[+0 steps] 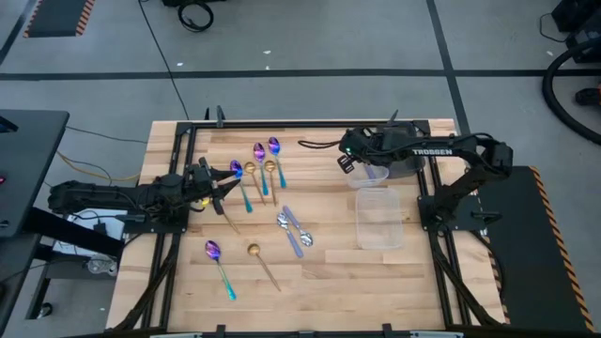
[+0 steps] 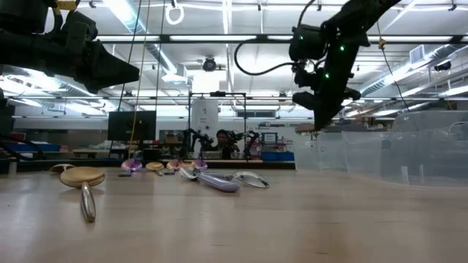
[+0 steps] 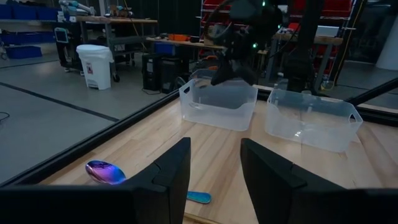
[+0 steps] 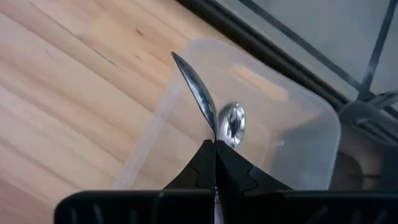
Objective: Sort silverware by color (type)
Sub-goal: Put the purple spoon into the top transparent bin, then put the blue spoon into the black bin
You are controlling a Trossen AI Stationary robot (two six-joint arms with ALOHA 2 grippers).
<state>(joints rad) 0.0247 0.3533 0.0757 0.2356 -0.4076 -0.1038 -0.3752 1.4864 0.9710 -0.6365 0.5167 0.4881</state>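
My right gripper (image 1: 349,161) hangs over the far clear container (image 1: 369,176), shut on a silver spoon (image 4: 198,87). A shiny silver piece (image 4: 231,121) lies inside that container. Loose spoons lie flat on the wooden table: purple-blue ones (image 1: 260,153) and gold ones (image 1: 269,172) at the far middle, two silver ones (image 1: 293,228) in the centre, one purple-blue (image 1: 218,261) and one gold (image 1: 260,260) nearer the front. My left gripper (image 3: 214,180) waits open and level at the table's left, a purple-blue spoon (image 3: 104,172) lying just ahead of it. My right gripper pinches the silver spoon between its two fingertips (image 4: 205,158), just behind the bowl (image 4: 211,124). The fingers slant down from above. The bowl sticks out ahead of the fingertips, edge-on, lifted clear above the container's inside. The handle is hidden by the fingers.
A second clear container (image 1: 380,221) stands just nearer than the first, on the table's right. A black frame (image 1: 282,124) runs along the table's far edge. The right arm (image 3: 242,50) hangs above the containers in the left wrist view.
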